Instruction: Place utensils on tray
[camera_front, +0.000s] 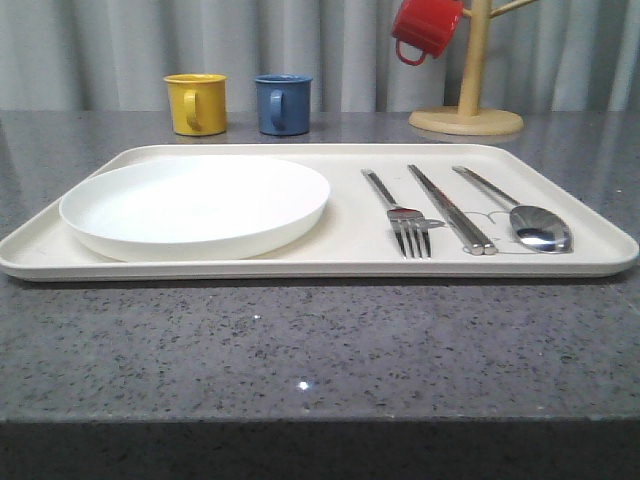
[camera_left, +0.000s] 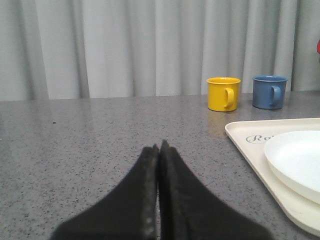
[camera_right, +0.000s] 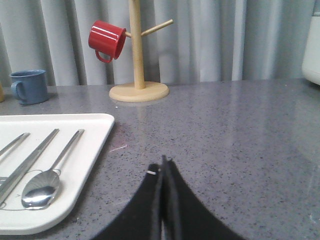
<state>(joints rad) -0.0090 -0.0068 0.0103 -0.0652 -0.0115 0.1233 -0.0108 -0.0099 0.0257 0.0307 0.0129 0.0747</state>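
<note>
The cream tray (camera_front: 350, 262) lies across the middle of the grey table. On its left half sits the round white plate (camera_front: 195, 205). On its right half lie the fork (camera_front: 400, 218), the chopsticks (camera_front: 450, 210) and the spoon (camera_front: 535, 225), side by side. My left gripper (camera_left: 159, 148) is shut with nothing in it, low over bare table to the left of the tray (camera_left: 250, 145) and plate (camera_left: 297, 160). My right gripper (camera_right: 164, 162) is shut and empty, over bare table to the right of the tray (camera_right: 90, 150), beside the spoon (camera_right: 42, 187).
A yellow mug (camera_front: 196, 103) and a blue mug (camera_front: 283, 103) stand behind the tray. At the back right a wooden mug tree (camera_front: 468, 100) holds a red mug (camera_front: 425, 27). Grey curtains close off the back. The table's front edge is near.
</note>
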